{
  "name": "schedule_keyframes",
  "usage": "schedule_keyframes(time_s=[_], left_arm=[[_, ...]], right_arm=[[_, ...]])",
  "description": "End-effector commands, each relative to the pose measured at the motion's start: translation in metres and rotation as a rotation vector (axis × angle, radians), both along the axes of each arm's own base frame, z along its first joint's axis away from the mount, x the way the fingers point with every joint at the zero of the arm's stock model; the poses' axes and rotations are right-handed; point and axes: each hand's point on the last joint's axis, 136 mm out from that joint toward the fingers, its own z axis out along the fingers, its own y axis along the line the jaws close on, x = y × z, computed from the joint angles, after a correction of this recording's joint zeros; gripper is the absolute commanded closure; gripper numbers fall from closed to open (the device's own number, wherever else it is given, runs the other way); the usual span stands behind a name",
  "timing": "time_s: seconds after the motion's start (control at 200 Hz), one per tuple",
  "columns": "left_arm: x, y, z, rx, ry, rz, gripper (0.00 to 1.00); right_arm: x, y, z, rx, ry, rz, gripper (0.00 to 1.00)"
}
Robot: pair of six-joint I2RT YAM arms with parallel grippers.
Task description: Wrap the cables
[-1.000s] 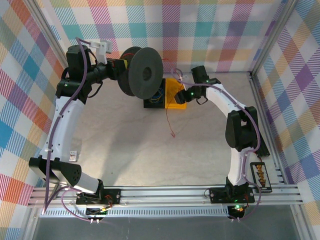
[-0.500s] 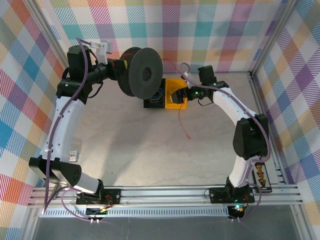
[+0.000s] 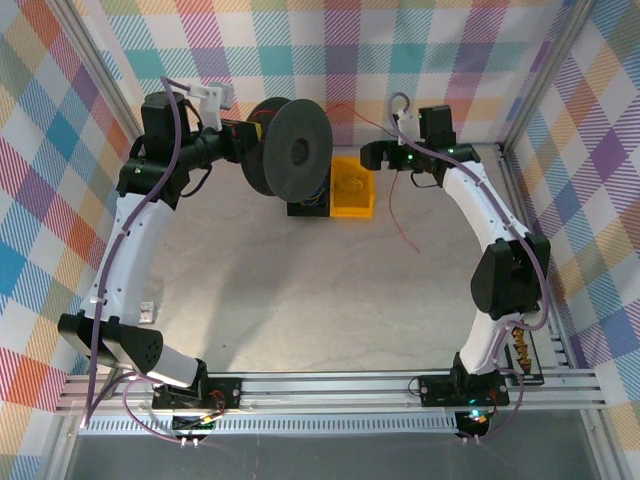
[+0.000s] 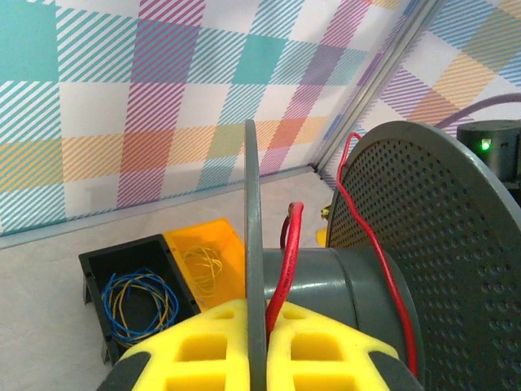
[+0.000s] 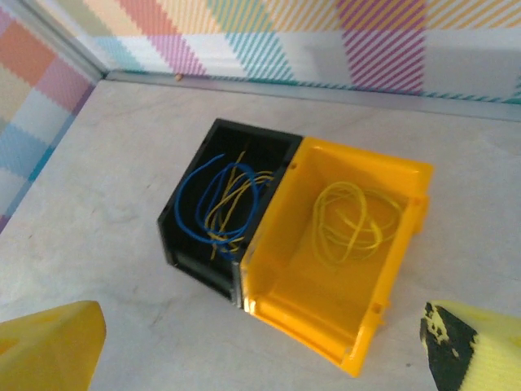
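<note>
Black spool: flange clamped between the pads of the left end effector.
Red-orange wire: partly on the spool hub, trailing to the right arm, loose end hanging toward the tabletop.
Right end effector: fingers wide apart, above the black bin and yellow bin.

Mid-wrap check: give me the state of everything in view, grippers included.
left gripper: shut on the spool.
right gripper: open, fingers wide apart.
spool: held up on edge, carrying little wire.
red wire: partly wound, runs off the spool towards the right gripper, free end hanging loose.
black bin: open-topped, holds coiled blue and yellow wires.
yellow bin: open-topped, holds a coiled yellow wire.
</note>
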Motion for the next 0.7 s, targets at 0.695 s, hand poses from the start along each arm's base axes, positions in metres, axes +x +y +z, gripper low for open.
schedule_keyframes(time_s=[0.695], left_arm=[[-0.017, 0.002, 0.043, -0.027, -0.105, 0.009, 1.00]], right_arm=[[-0.074, -0.006, -0.095, -0.060, 0.015, 0.154, 0.05]])
